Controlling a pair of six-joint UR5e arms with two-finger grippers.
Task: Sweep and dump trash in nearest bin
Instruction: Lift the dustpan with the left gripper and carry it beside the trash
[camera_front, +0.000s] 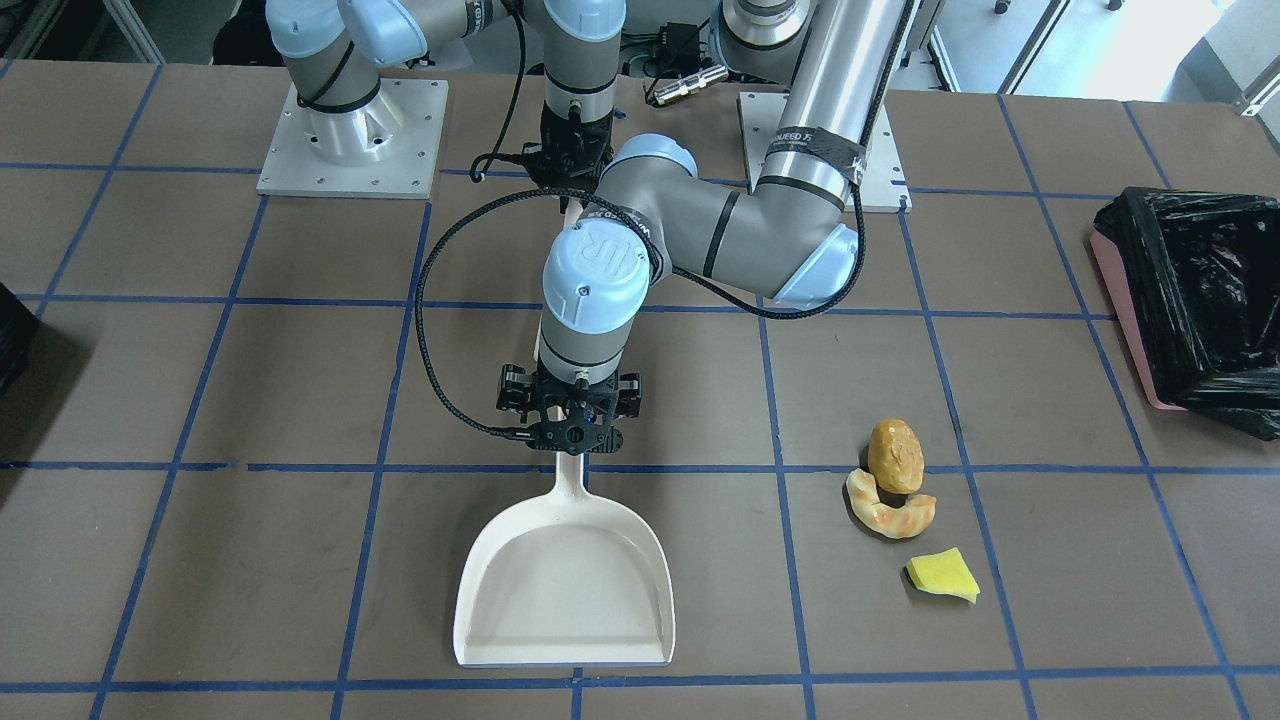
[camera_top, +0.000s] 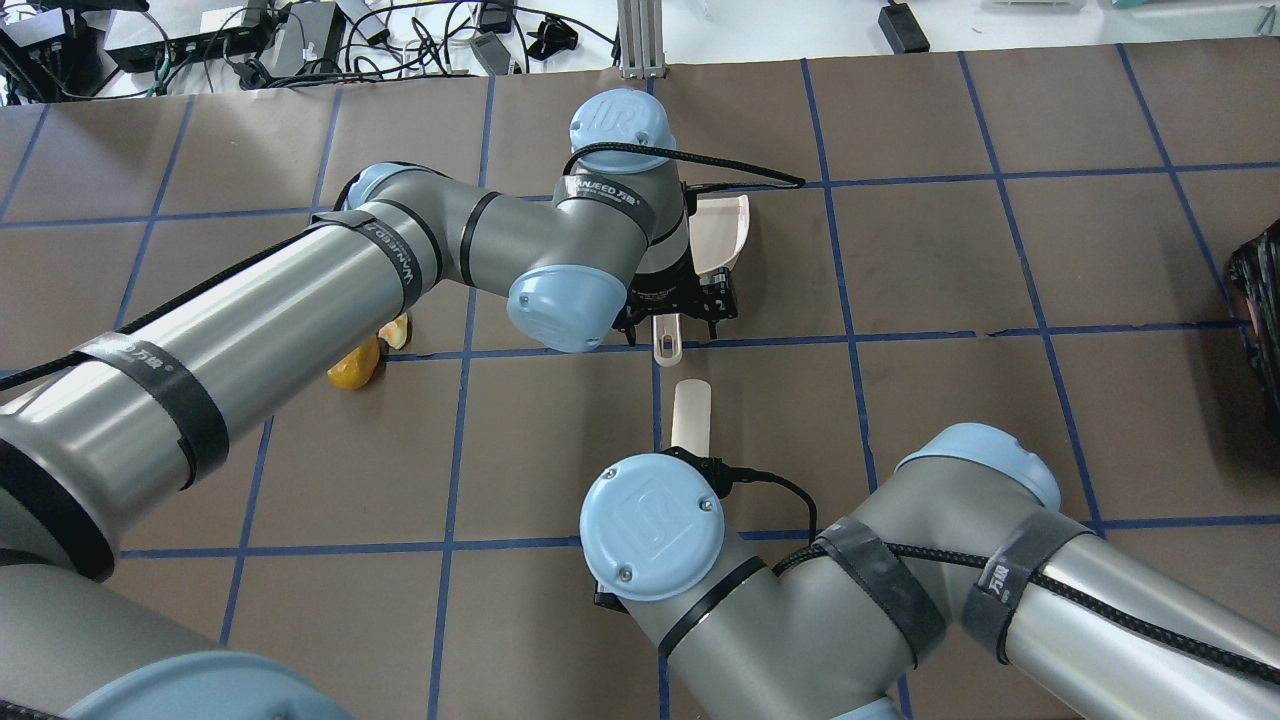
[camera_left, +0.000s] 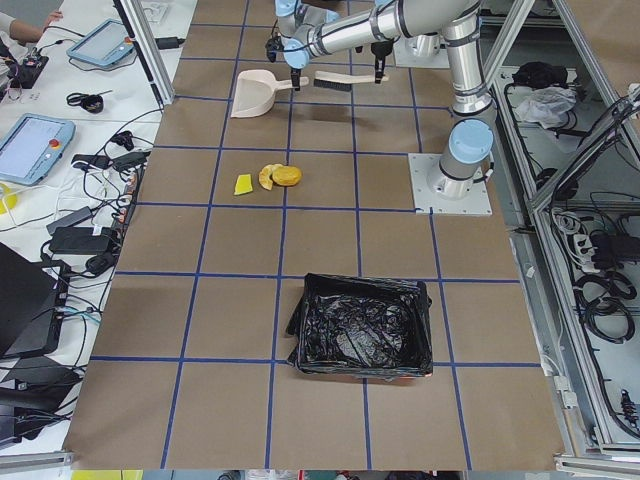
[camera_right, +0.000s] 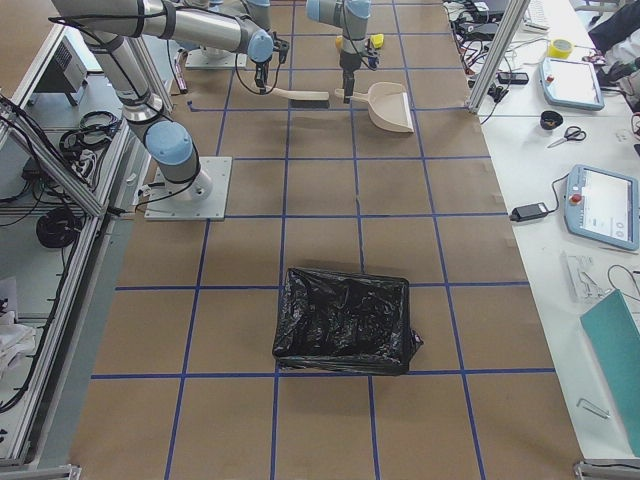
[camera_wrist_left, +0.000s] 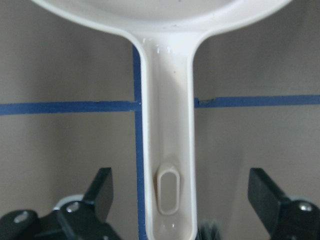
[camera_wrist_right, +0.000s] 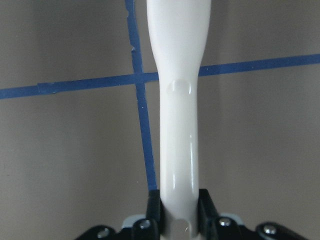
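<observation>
The light, stiff dustpan (camera_front: 565, 580) is likely best pinched mid-handle, straddled there by the wide left gripper (camera_wrist_left: 180, 185); the brush (camera_wrist_right: 178, 125) is clamped by the right gripper (camera_wrist_right: 179, 202).

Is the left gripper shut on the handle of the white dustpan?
No, the left gripper is open: its fingers stand apart on either side of the dustpan handle.

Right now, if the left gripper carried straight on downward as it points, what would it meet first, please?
Most likely the dustpan handle, which lies centred under the left gripper, its jaws open on either side, with the table beneath. Its height above the handle is unclear.
</observation>
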